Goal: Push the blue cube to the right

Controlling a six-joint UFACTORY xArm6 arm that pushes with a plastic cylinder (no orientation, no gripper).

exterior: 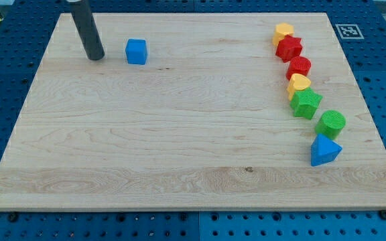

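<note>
The blue cube (137,51) sits on the wooden board (179,134) near the view's top left. My tip (95,57) rests on the board just left of the cube, with a small gap between them, at about the same height in the view. The rod rises from the tip toward the view's top edge.
A curved line of blocks runs down the view's right side: a yellow block (283,32), a red star (289,48), a red block (299,67), a yellow heart (299,84), a green star (305,103), a green cylinder (331,124) and a blue triangular block (324,150). A marker tag (348,31) lies off the board's top right corner.
</note>
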